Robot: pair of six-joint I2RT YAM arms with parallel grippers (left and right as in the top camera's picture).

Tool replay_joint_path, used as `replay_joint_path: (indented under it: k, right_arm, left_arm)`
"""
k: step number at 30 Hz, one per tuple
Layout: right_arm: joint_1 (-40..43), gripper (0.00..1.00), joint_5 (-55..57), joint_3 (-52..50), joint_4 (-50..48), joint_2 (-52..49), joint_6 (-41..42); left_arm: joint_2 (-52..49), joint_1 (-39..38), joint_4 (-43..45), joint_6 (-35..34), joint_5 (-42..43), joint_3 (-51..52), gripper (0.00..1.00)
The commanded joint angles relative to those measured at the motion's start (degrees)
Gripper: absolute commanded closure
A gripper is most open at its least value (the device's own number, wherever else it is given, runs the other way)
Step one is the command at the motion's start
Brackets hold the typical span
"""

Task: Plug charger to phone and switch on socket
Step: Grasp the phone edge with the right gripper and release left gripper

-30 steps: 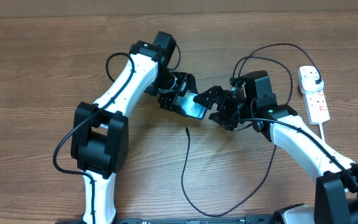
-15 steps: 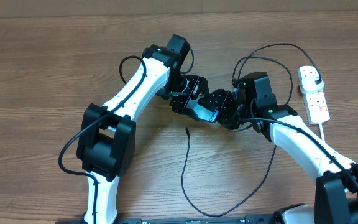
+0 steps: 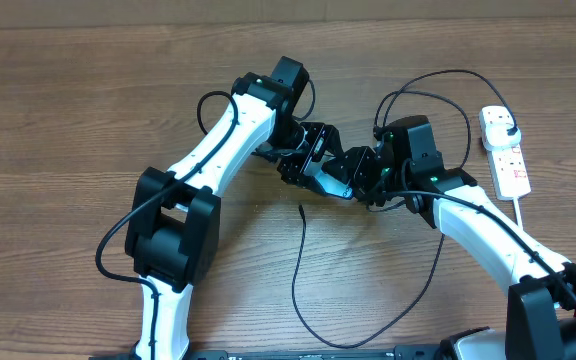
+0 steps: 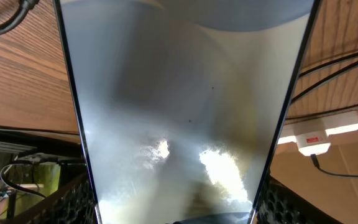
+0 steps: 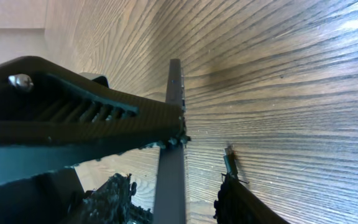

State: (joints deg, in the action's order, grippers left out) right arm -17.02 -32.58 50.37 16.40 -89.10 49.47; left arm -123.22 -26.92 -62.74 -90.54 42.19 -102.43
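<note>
The phone point(image 3: 325, 180) is held up off the table between both grippers, its cyan screen partly showing. My left gripper point(image 3: 311, 165) is shut on it; in the left wrist view the screen point(image 4: 179, 106) fills the frame between the fingers point(image 4: 176, 202). My right gripper point(image 3: 361, 177) is open, and its fingers point(image 5: 173, 202) straddle the phone's thin edge point(image 5: 174, 124) with gaps on both sides. The charger cable point(image 3: 297, 270) lies loose on the table, its tip point(image 3: 301, 208) just below the phone. The socket point(image 3: 507, 152) lies at the far right with the black plug point(image 3: 505, 124) in it.
The black cable loops from the front edge up the right side of the wooden table point(image 3: 68, 120) and under my right arm to the socket. The socket's white cord point(image 3: 524, 215) runs down the right. The socket also shows in the left wrist view point(image 4: 319, 129).
My left arm has carried the phone to the right, up to my right gripper, whose fingers now sit around its edge. The cable and socket have not moved.
</note>
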Motion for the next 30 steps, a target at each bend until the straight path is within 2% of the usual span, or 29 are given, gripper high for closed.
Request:
replay_joint_path:
  k: [1,3,12,14,20,21,25,29,30]
  right_arm:
    - [-0.4,0.56,0.6,1.1,-0.2,0.1,-0.4]
    - [-0.4,0.61,0.8,1.1,-0.2,0.1,-0.4]
    - [-0.7,0.69,2.6,1.1,0.3,0.1,-0.4]
    - [-0.7,0.76,2.6,1.1,0.3,0.1,-0.4]
    - [-0.8,0.85,2.6,1.1,0.4,0.1,-0.4]
    - [-0.8,0.89,2.6,1.1,0.4,0.1,-0.4]
    - [-0.9,0.92,2.6,1.1,0.4,0.1,-0.4]
    - [-0.9,0.96,2.5,1.1,0.4,0.1,-0.4]
    - [-0.9,0.96,2.5,1.1,0.4,0.1,-0.4]
  left_arm:
    - [2.6,-0.9,0.0,-0.7,2.6,-1.6,0.96]
    - [2.6,-1.0,0.0,-0.7,2.6,-1.6,0.96]
    - [2.6,-1.3,0.0,-0.7,2.6,-1.6,0.96]
    - [2.6,-1.3,0.0,-0.7,2.7,-1.6,0.96]
    - [2.6,-1.3,0.0,-0.7,2.6,-1.6,0.96]
    - [2.6,-1.3,0.0,-0.7,2.6,-1.6,0.96]
    - [2.6,-1.3,0.0,-0.7,2.2,-1.6,0.96]
    - [2.6,-1.3,0.0,-0.7,2.1,-1.6,0.82]
    - [2.6,-1.3,0.0,-0.7,1.4,-1.6,0.72]
